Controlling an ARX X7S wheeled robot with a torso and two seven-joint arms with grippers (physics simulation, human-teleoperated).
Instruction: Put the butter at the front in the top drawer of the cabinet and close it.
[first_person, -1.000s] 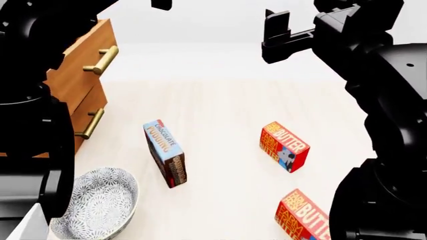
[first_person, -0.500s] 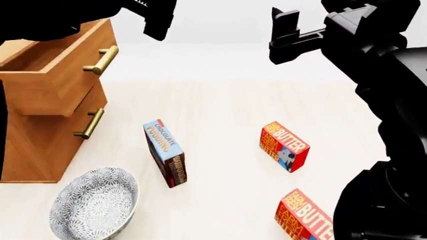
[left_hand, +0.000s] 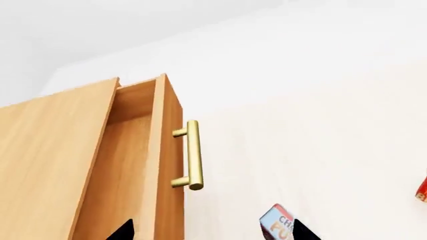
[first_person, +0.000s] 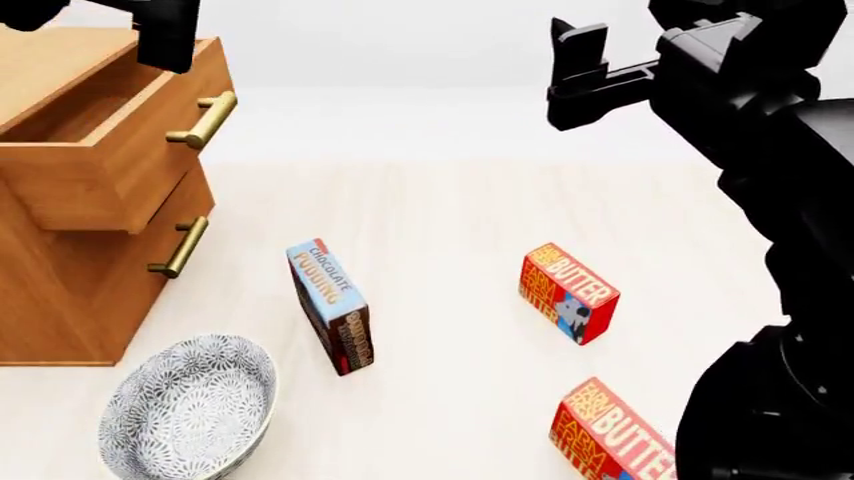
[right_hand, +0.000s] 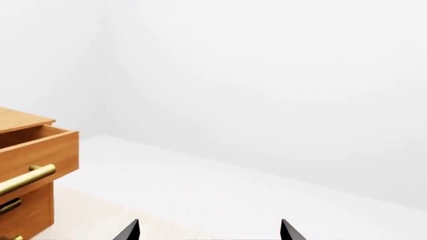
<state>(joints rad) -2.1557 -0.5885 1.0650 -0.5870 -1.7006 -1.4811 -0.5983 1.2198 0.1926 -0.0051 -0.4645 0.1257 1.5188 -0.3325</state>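
Two red butter cartons lie on the pale floor in the head view. The front one (first_person: 607, 435) is at the lower right, and the other (first_person: 570, 293) is further back. The cabinet (first_person: 67, 300) stands at the left with its top drawer (first_person: 120, 150) pulled open and its brass handle (first_person: 203, 120) facing right. My left gripper (first_person: 168, 40) hangs above the drawer, open and empty (left_hand: 210, 235). The left wrist view shows the drawer (left_hand: 143, 165) and its handle (left_hand: 193, 155). My right gripper (first_person: 581, 65) is raised high at the upper right, open and empty (right_hand: 209, 234).
A blue-and-brown chocolate pudding box (first_person: 331, 305) stands on edge in the middle; it also shows in the left wrist view (left_hand: 275, 227). A patterned bowl (first_person: 194, 410) sits at the front left. The second drawer's handle (first_person: 178, 248) sticks out. The right wrist view catches the cabinet (right_hand: 30, 165).
My left arm has swung up and to the left, uncovering the cabinet and its open top drawer. My right gripper has drifted slightly to the right. The boxes have not moved.
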